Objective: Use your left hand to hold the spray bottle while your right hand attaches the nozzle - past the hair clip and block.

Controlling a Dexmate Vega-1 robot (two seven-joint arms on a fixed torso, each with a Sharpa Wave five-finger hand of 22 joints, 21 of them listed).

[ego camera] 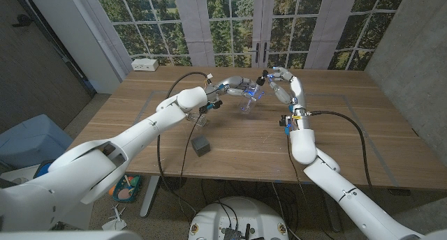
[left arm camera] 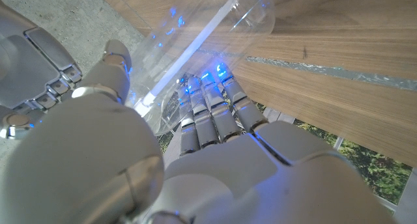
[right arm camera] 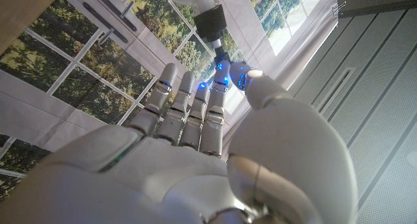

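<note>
Plastic is what matters here: near on the wooden table (ego camera: 335, 139) sits a small grey block (ego camera: 202, 146). Farther back, the left robot hand (ego camera: 234, 86) grips the clear plastic spray bottle (ego camera: 249, 100), tilted above the table. It looks light, slick and easily squashed, best held around the body. Beside it, the right robot hand (ego camera: 285, 84) pinches the nozzle (ego camera: 264, 77).
</note>
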